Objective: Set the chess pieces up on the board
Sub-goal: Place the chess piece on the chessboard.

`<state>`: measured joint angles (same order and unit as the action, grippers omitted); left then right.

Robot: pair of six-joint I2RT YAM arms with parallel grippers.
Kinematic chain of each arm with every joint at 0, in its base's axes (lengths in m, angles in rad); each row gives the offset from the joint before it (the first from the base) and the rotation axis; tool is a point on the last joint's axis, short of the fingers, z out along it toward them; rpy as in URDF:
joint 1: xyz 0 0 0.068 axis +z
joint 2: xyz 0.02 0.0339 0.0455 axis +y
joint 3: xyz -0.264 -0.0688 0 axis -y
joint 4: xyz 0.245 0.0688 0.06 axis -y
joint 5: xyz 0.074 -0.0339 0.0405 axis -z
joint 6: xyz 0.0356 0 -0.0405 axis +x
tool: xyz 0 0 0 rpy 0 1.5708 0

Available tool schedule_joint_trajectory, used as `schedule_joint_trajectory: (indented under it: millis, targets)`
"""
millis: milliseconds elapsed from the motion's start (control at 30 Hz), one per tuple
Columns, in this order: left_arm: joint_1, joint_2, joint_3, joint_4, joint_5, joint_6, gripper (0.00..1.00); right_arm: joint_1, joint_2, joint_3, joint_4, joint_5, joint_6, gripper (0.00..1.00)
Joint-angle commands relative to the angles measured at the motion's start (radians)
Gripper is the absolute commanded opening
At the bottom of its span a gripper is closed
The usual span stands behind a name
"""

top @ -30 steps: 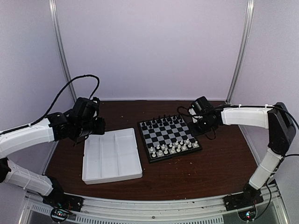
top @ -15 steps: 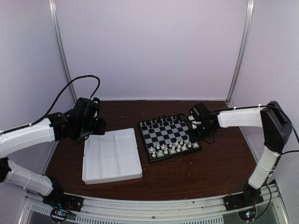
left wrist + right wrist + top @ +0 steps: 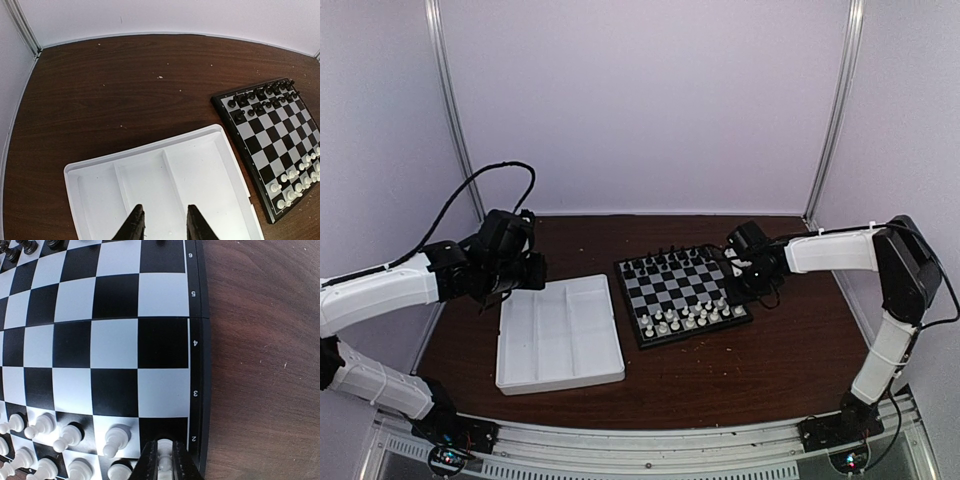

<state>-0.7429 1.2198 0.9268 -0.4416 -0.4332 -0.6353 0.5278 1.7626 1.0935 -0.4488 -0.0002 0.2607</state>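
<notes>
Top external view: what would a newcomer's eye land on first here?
The board stands out, chequered black and pale on the dark table, with black chessmen along its far edge and white chess pieces along its near one. At its right rim the right gripper is shut on a white pawn. The white tray to the left looks empty, with the left gripper open above it.

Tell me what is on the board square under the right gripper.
A white pawn, clamped by the right gripper, over the board's edge square beside the rim's 2. Its top shows; the fingers hide its base, so contact with the square cannot be told.
</notes>
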Motion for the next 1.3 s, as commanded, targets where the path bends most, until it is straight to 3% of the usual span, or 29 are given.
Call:
schedule_joint_trajectory:
  millis: [0, 467, 1267]
  targets:
    - [0.006, 0.014, 0.003, 0.047, 0.006, -0.006, 0.3, -0.011, 0.023, 0.01, 0.019, 0.003, -0.003, 0.12]
    - [0.005, 0.017, 0.004, 0.044, 0.004, -0.007, 0.3, -0.014, 0.033, 0.024, 0.03, -0.033, -0.003, 0.17]
    - [0.007, 0.026, 0.008, 0.043, 0.002, -0.004, 0.3, -0.018, 0.04, 0.047, 0.028, -0.017, -0.008, 0.12]
